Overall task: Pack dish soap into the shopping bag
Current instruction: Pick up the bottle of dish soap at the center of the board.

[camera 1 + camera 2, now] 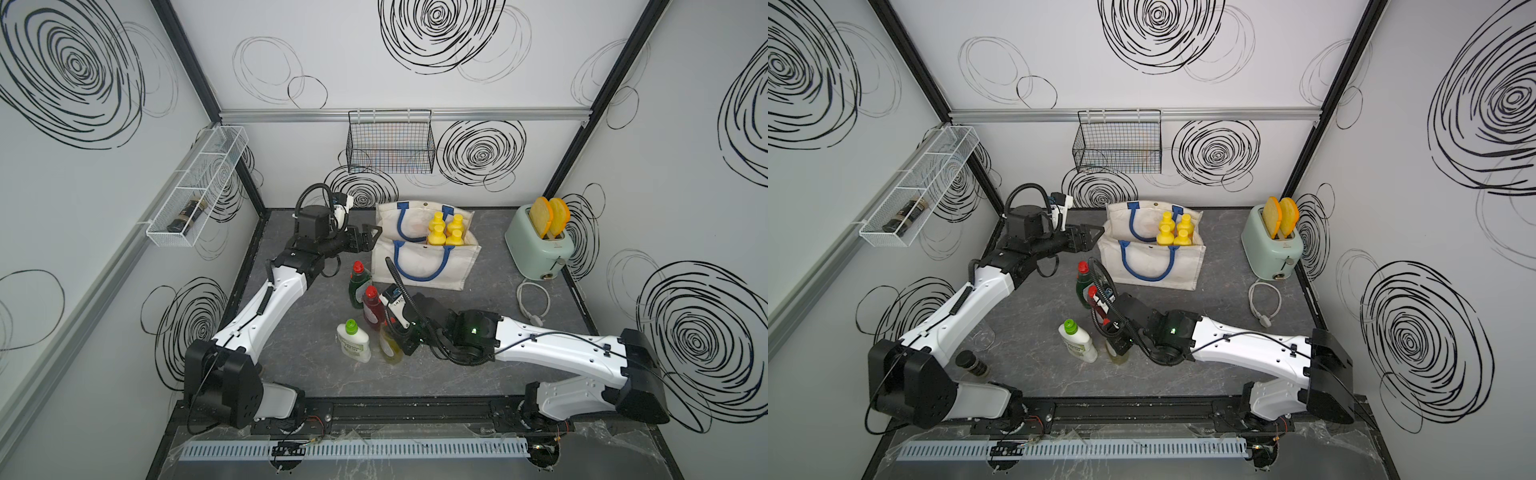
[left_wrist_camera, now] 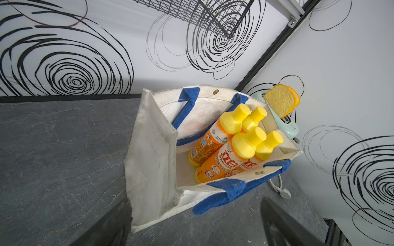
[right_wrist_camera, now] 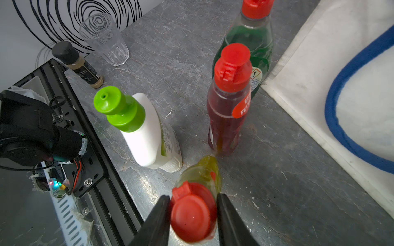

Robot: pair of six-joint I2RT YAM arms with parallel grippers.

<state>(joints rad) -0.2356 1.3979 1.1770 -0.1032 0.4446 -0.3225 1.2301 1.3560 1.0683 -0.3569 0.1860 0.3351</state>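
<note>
Bottle of yellow-green soap [image 3: 201,170], standing upright on my table [image 1: 478,374], long axis vertical, red cap [image 3: 191,217] uppermost. My right gripper [image 3: 193,198] sits over it from above. Its fingers [image 3: 157,221] lie against opposite sides of the cap, pinching it, while the base appears to rest on the table.

The white bottle [image 3: 149,136] and the red bottle [image 3: 226,119] stand just beside it, with the dark green bottle [image 3: 247,40] behind the red one. I judge that the lift calls for a straight rise along the bottle's axis.

The shopping bag [image 1: 424,270] lies beyond this group, farther from my base, mouth open. Four orange bottles [image 1: 446,230] fill its right end, and its left end is free. My right arm is the nearer to the bottle. My left gripper [image 1: 374,237], jaws spread wide and holding nothing, hangs just beside the bag's left end wall.
</note>
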